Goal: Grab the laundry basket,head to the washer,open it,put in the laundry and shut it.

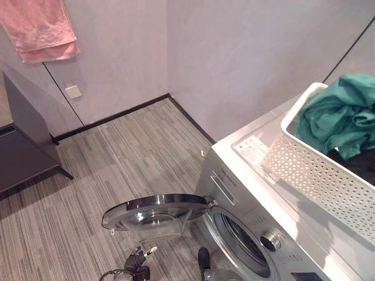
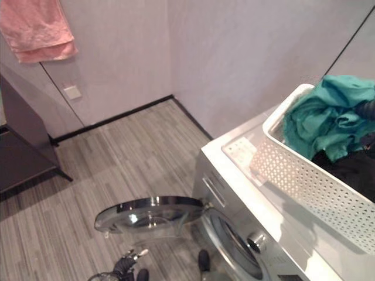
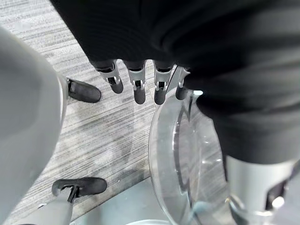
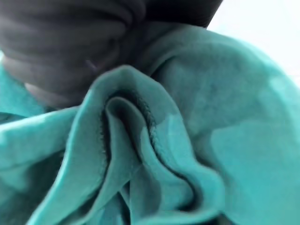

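Note:
The white perforated laundry basket (image 1: 310, 170) stands on top of the silver washer (image 1: 234, 175) at the right. It holds a bunched teal cloth (image 1: 337, 117) over a dark garment (image 1: 357, 161). The washer's round glass door (image 1: 155, 213) is swung wide open to the left, leaving the drum opening (image 1: 246, 240) uncovered. My left hand (image 1: 137, 257) hangs low by the door's near edge, its fingers (image 3: 136, 86) straight and holding nothing. My right hand (image 4: 70, 42) is pressed into the teal cloth (image 4: 187, 140) in the basket, and its fingers are hidden in the folds.
A pink towel (image 1: 41, 29) hangs on the wall at the upper left. A dark cabinet (image 1: 23, 146) stands at the left edge, with a wall socket (image 1: 73, 91) beside it. Striped wood floor (image 1: 117, 158) runs from the washer to the room's corner.

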You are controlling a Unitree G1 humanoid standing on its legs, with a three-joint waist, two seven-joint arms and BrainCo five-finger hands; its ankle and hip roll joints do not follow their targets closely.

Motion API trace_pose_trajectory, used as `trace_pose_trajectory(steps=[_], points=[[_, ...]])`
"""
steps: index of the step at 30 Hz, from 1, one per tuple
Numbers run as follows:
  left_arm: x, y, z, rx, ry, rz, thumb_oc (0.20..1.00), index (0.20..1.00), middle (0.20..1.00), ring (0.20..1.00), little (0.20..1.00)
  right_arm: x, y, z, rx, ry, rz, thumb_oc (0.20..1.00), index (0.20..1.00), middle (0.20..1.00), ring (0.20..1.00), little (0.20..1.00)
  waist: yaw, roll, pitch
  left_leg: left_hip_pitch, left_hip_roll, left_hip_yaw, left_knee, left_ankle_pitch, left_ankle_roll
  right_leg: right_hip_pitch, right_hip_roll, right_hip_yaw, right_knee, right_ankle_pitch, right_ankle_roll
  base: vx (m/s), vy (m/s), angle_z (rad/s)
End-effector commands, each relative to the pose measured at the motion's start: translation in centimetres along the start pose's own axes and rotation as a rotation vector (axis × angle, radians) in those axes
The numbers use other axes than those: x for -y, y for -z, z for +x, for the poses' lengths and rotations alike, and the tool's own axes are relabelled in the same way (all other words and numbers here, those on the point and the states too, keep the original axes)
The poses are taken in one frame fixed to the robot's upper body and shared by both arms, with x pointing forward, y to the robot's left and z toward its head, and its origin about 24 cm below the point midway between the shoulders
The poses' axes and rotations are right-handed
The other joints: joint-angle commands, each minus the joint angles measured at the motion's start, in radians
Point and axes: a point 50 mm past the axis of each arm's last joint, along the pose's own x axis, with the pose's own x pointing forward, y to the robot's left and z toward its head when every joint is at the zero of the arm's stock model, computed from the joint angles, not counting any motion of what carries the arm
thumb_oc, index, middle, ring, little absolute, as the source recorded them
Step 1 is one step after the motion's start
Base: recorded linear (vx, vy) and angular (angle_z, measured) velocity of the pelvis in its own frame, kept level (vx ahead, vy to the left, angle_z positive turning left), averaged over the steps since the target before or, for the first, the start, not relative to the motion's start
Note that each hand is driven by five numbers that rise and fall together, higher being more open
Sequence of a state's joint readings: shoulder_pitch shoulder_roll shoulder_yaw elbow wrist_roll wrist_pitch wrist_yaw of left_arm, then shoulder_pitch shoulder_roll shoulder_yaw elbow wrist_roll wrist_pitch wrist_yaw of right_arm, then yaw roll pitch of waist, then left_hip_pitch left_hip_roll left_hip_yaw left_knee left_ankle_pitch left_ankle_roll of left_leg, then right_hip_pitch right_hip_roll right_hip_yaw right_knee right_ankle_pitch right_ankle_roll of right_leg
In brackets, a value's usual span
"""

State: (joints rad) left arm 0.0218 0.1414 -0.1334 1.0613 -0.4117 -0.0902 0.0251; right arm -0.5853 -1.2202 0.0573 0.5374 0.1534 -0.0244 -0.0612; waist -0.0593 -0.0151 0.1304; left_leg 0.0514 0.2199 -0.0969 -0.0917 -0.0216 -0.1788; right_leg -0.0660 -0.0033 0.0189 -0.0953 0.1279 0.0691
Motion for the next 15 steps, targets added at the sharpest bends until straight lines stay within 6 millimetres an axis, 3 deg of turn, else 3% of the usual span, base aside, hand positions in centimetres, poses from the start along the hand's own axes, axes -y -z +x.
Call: trace_pose_trajectory(steps=[1, 9, 15], points=[[-0.3, -0.8, 0.3, 0.008, -0.005, 0.123, 1.0, 1.0, 1.0, 1.0, 1.0, 4.5, -3.2, 0.7, 0.123, 0.244, 0.072, 0.2, 0.2, 0.2, 0.2, 0.2, 0.022, -0.092, -0.069, 0.026, 0.044, 0.015, 0.004, -0.052, 0.034, 0.036, -0.167, 0.013, 0.063, -0.125, 0.104, 0.0, 0.0, 0.0], [0.4, -1.6, 0.5, 0.031, -0.001, 0.174, 1.0, 1.0, 1.0, 1.0, 1.0, 6.1, -5.2, 0.7, 0.183, 0.447, 0.11, 0.2, 0.2, 0.2, 0.2, 0.2, 0.028, -0.091, -0.078, 0.022, 0.039, 0.006, 0.004, -0.047, 0.038, 0.038, -0.17, 0.011, 0.065, -0.12, 0.103, 0.0, 0.002, 0.0], [0.6, -2.4, 0.6, 0.061, 0.007, 0.213, 1.0, 1.0, 1.0, 1.0, 1.0, 8.2, -6.6, 1.0, 0.191, 0.58, 0.022, 0.2, 0.2, 0.2, 0.2, 0.2, 0.043, -0.099, -0.08, 0.029, 0.036, 0.01, 0.004, -0.054, 0.042, 0.039, -0.174, 0.012, 0.064, -0.116, 0.107, 0.0, 0.014, 0.0]])
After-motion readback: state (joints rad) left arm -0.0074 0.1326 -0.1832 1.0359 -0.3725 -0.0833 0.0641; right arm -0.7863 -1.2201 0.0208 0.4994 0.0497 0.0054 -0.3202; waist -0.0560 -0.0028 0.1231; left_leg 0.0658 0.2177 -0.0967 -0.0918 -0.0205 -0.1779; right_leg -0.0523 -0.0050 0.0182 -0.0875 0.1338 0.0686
